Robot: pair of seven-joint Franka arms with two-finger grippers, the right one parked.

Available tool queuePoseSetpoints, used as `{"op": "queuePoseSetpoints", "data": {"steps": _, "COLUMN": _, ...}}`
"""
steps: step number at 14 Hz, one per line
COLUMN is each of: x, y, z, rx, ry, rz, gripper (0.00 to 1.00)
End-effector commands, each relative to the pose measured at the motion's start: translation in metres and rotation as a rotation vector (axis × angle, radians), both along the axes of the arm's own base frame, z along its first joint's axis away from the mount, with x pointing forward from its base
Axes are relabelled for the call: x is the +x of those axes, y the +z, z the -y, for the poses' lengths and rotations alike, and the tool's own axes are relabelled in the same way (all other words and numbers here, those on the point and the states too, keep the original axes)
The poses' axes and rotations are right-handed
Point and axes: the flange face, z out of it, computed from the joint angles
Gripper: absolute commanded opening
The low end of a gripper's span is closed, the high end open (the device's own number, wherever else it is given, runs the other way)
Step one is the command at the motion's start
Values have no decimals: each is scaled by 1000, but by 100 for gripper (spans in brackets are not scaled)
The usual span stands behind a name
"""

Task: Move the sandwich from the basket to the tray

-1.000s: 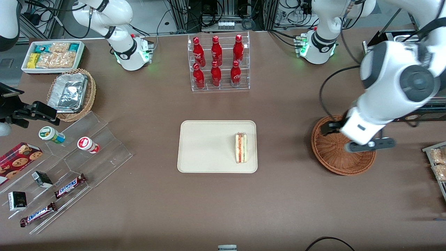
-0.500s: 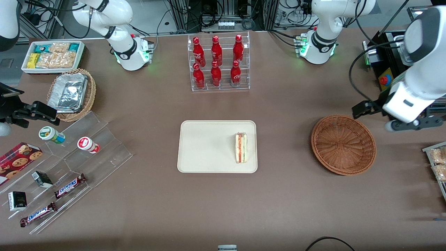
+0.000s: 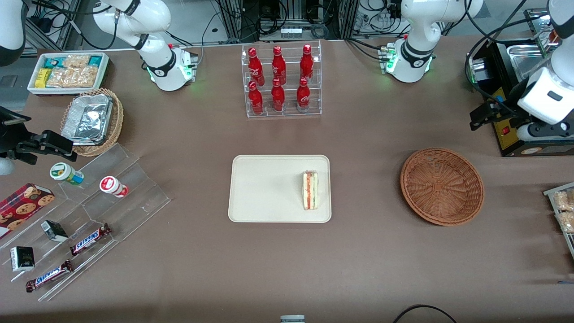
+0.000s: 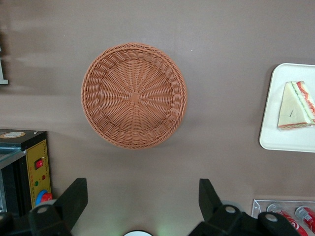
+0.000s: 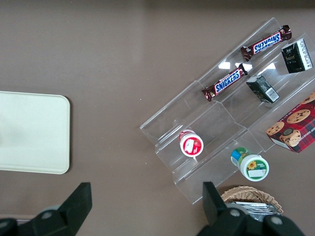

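Observation:
The sandwich (image 3: 310,189) (image 4: 294,105), a white wedge with red and green filling, lies on the cream tray (image 3: 269,188) (image 4: 275,132), close to the tray edge that faces the basket. The reddish-brown wicker basket (image 3: 441,186) (image 4: 134,95) is empty. My left gripper (image 3: 540,131) (image 4: 141,196) hangs high above the table, farther from the front camera than the basket and toward the working arm's end. It is open wide, with only bare table showing between its fingers (image 4: 75,195).
A black box with a yellow panel (image 3: 511,134) (image 4: 34,167) sits beside the gripper, toward the working arm's end. A rack of red bottles (image 3: 281,80) stands at the back. Toward the parked arm's end are an acrylic snack stand (image 3: 89,215), a foil-lined tan basket (image 3: 92,121) and a white bin (image 3: 67,72).
My left gripper has left its place over the basket, moving away from the front camera toward the working arm's end. The basket now shows fully. The sandwich has not moved.

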Motion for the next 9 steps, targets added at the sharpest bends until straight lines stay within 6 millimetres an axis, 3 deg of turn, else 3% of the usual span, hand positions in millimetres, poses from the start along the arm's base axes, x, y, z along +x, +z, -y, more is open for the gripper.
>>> {"op": "queuePoseSetpoints", "data": {"steps": 1, "x": -7, "y": 1, "z": -7, "rx": 11, "ry": -7, "rz": -15, "gripper": 100}}
{"op": "queuePoseSetpoints", "data": {"steps": 4, "x": -12, "y": 9, "z": -10, "rx": 13, "ry": -2, "rz": -7, "gripper": 100}}
{"op": "queuePoseSetpoints", "data": {"steps": 9, "x": -8, "y": 6, "z": -13, "rx": 18, "ry": 3, "rz": -4, "gripper": 100}}
